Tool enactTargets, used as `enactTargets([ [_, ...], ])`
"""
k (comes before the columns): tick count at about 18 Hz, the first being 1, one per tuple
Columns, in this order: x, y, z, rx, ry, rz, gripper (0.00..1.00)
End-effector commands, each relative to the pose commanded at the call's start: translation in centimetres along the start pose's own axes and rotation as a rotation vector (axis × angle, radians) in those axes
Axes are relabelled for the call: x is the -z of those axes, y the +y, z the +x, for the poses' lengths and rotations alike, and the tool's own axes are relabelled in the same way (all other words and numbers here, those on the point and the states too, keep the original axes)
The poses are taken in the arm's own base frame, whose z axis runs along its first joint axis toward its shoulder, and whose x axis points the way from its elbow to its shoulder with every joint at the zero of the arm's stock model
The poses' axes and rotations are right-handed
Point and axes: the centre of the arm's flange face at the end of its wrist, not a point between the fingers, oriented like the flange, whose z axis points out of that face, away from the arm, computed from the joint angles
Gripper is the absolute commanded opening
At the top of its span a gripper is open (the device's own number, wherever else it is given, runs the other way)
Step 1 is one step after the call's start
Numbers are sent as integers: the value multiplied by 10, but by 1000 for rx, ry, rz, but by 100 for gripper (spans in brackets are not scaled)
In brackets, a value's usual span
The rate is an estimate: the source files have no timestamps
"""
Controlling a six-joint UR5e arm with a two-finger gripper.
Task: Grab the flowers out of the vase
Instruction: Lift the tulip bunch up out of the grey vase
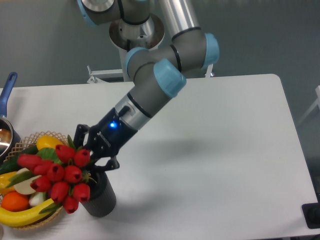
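Tool (93, 159) clamps flowers (57, 175) above vase (100, 197).

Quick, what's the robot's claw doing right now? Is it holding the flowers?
Gripper: closed on the flowers, holding the red tulip bunch just above the vase.

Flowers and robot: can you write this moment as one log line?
gripper: shut on flowers | flowers: above vase | stems: hidden | phase: lifting

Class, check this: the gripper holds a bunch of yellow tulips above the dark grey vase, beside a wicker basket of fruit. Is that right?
One error: the tulips are red, not yellow, as the camera view shows. The gripper does hold them above the dark grey vase, beside the wicker basket.
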Motion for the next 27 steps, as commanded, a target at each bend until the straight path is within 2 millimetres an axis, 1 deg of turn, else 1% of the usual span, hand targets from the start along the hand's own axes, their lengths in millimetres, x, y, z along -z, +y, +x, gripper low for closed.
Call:
enactTargets([
  [5,12,-29,-2,-26,-23,23,0],
  [8,24,-42,-8,-47,-45,37,0],
  [11,37,-48,-17,-57,-70,46,0],
  [14,61,-55,-30,-19,-110,62,0],
  [16,85,-60,-41,23,-146,82,0],
  [17,98,-66,-38,21,-151,100,0],
  [19,114,-70,-38,20,-152,127,0],
  [20,127,-75,-34,16,-161,140,0],
  [21,137,-75,-34,15,-170,149,0],
  [23,151,-69,-42,25,-194,152,0],
  [24,162,-64,-48,26,-215,152,0],
  [27,204,-42,-72,54,-292,155,0],
])
